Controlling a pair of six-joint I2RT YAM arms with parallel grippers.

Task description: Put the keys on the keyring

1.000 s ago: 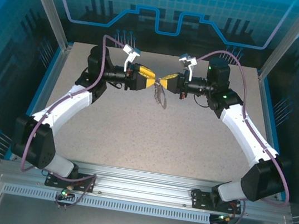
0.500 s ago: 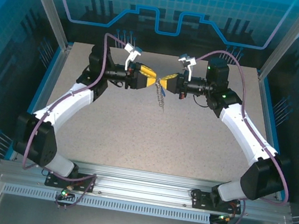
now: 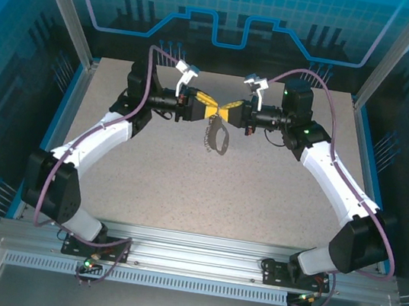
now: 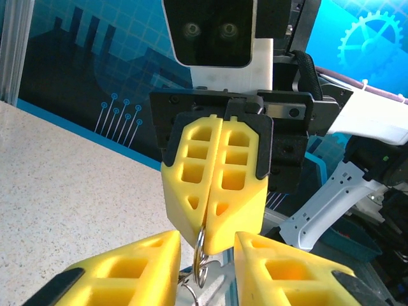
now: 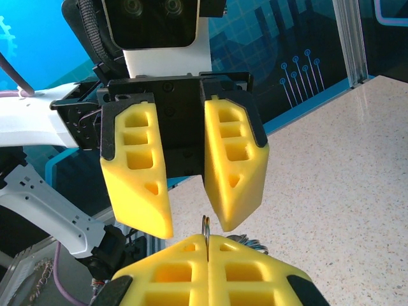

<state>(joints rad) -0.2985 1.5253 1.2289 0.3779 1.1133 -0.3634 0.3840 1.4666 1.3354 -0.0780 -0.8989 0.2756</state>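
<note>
Bench: flat bench [image 3: 184, 188] with a speckled beige top, arm bases at its near edge.
Arms: white and black left arm [image 3: 99, 137] and right arm [image 3: 331, 180], both bent inward from the near corners toward the middle of the far half of the bench.
Left gripper: black left gripper [image 3: 211, 113] with blocky yellow fingers, raised above the bench, nearer the far edge than the near edge, facing the other gripper tip to tip.
Left fingers: apart, with a clear gap between the two yellow pads [image 4: 127, 271]; nothing clamped between them as far as visible.
Right gripper: black right gripper [image 3: 223, 113] with the same yellow fingers, just beside the left gripper, tips almost meeting.
Right fingers: together, yellow pads [image 5: 172, 271] pressed flat against each other and clamped on the keyring at its metal ring.
Keyring: dark grey-black oval loop strap with a short silver chain and ring, the keyring [image 3: 217, 136], hanging below the two gripper tips, over the middle of the bench toward the far edge; contact with the surface impossible to tell.
Ring: thin silver metal ring [image 4: 199, 261], seen edge-on, top pinched in the right gripper's tips, lower part hanging inside the gap of the left fingers.
</note>
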